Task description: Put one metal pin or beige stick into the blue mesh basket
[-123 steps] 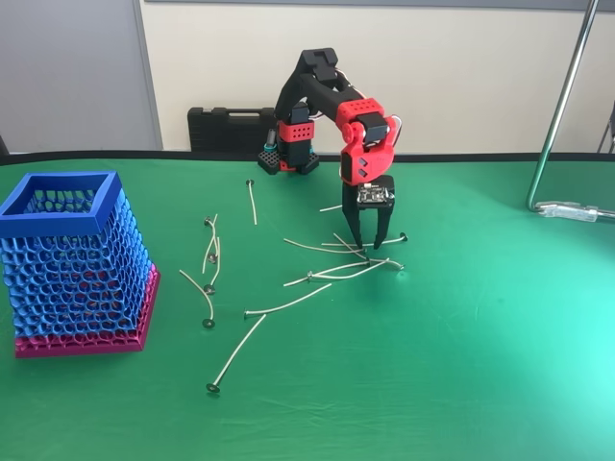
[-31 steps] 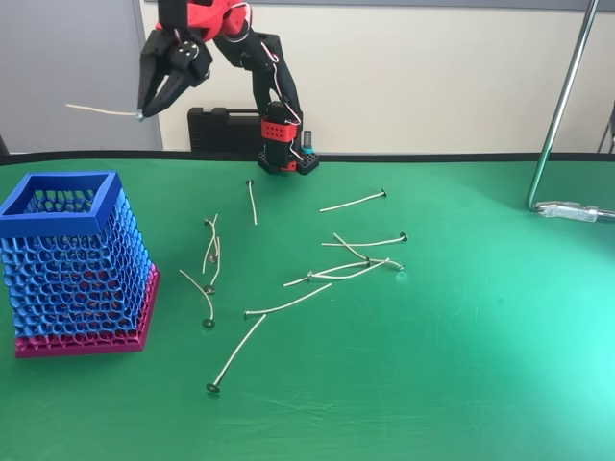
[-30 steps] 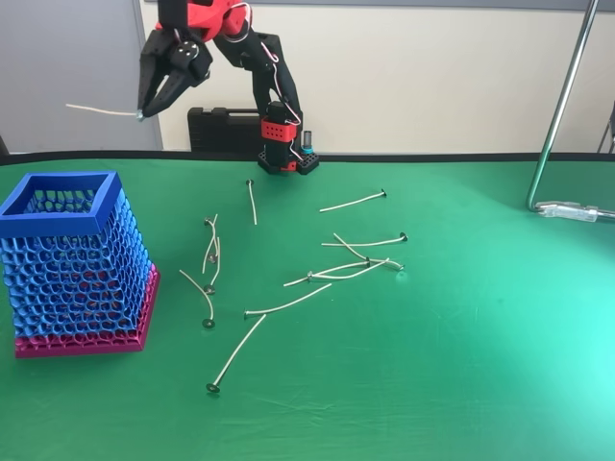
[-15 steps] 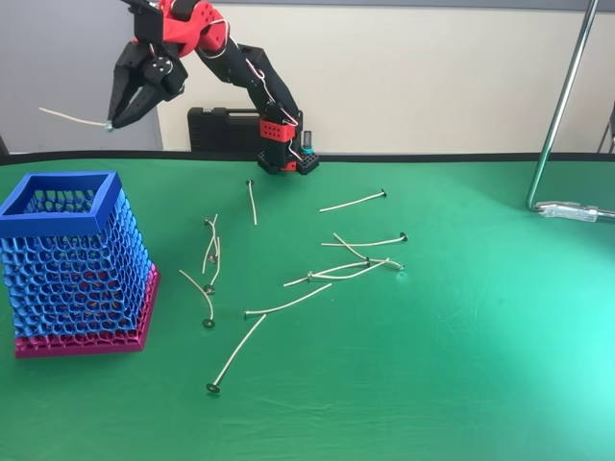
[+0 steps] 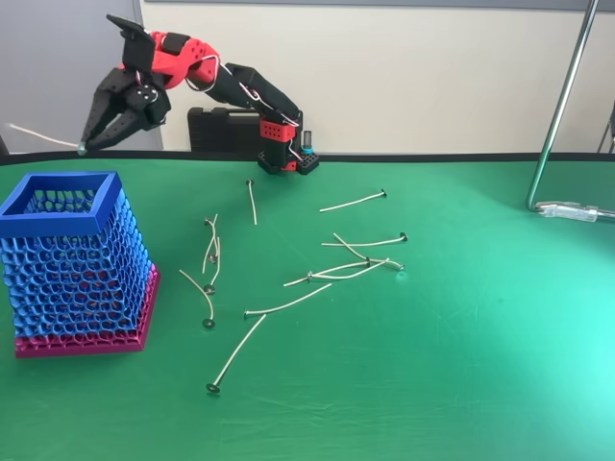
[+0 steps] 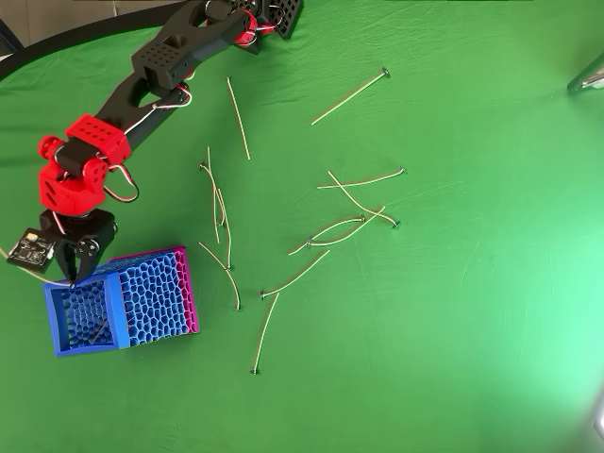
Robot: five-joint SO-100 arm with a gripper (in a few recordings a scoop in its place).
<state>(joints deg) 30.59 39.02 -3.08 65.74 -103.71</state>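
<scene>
**Pin held above basket**

Blue mesh basket (image 5: 75, 259): honeycomb walls, solid blue rim, magenta base. Loose pins (image 5: 288, 305) lie right of it. Above its rear edge, the gripper (image 5: 85, 146) pinches a thin pale pin (image 5: 38, 135) by one end, fingers closed on it.

In the fixed view the basket (image 5: 72, 264) stands at the left of the desk (image 5: 480, 336). The gripper (image 5: 88, 144) hangs above the basket's far edge, a pin (image 5: 38, 135) sticking out leftward from its fingers (image 5: 108, 130). Loose pins (image 5: 346, 269) lie scattered to the basket's right, mid-desk. The arm's base (image 5: 285, 154) sits at the far edge, a case (image 5: 226, 130) behind it.
</scene>
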